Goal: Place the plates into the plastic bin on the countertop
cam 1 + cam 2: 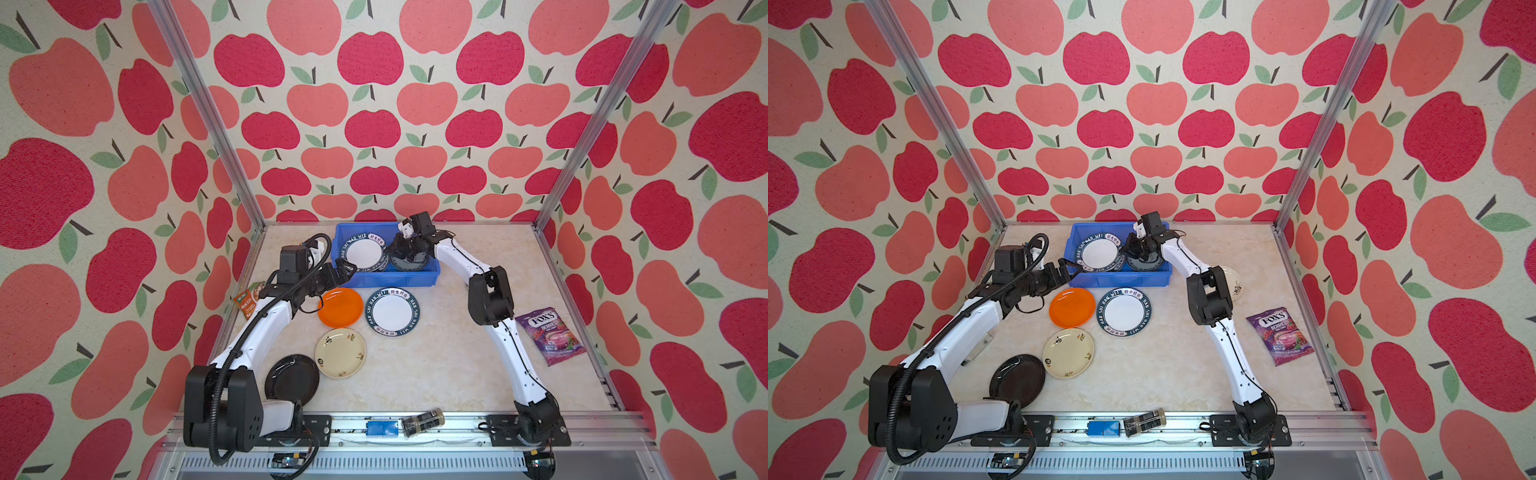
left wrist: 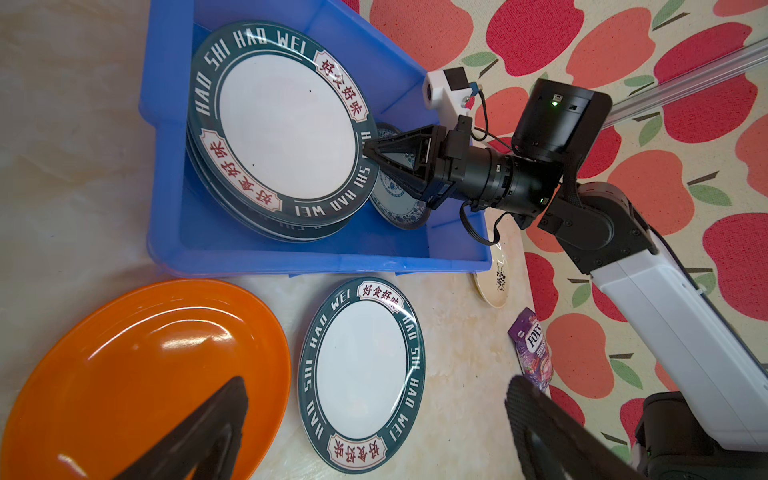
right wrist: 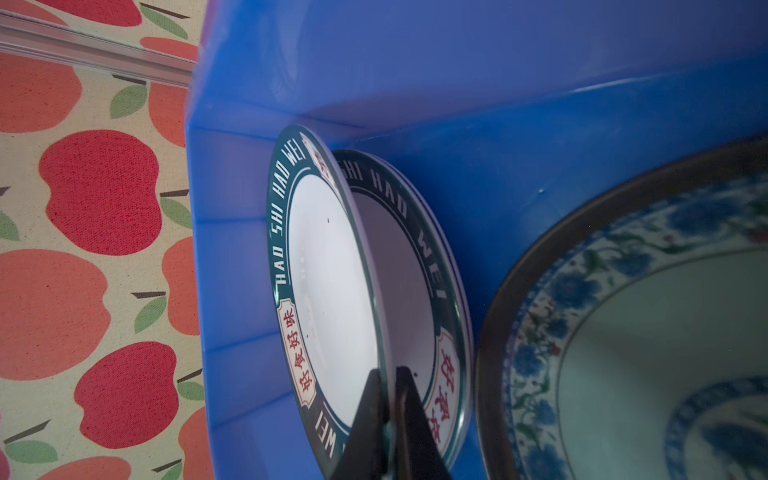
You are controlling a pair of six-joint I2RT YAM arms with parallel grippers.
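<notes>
The blue plastic bin [image 1: 390, 282] [image 2: 316, 262] stands at the back of the countertop [image 1: 436, 365]. Inside it, my right gripper [image 3: 388, 374] [image 2: 368, 151] is shut on the rim of a tilted white lettered plate [image 3: 328, 282] [image 1: 365, 251], which leans over another lettered plate [image 3: 407, 249]. A blue-and-white patterned plate [image 3: 623, 332] [image 2: 395, 203] lies beside them. My left gripper [image 1: 347, 270] [image 2: 376, 386] hangs open and empty by the bin's front left corner. On the countertop lie an orange plate [image 1: 340, 306], a lettered plate [image 1: 392, 311], a cream plate [image 1: 340, 353] and a black plate [image 1: 293, 380].
Another cream plate [image 1: 1235, 282] lies partly hidden behind the right arm. A purple candy packet [image 1: 550, 336] sits at the right, and an orange-green packet [image 1: 247, 297] at the left edge. A small blue box [image 1: 382, 428] and a dark jar [image 1: 422, 422] rest on the front rail.
</notes>
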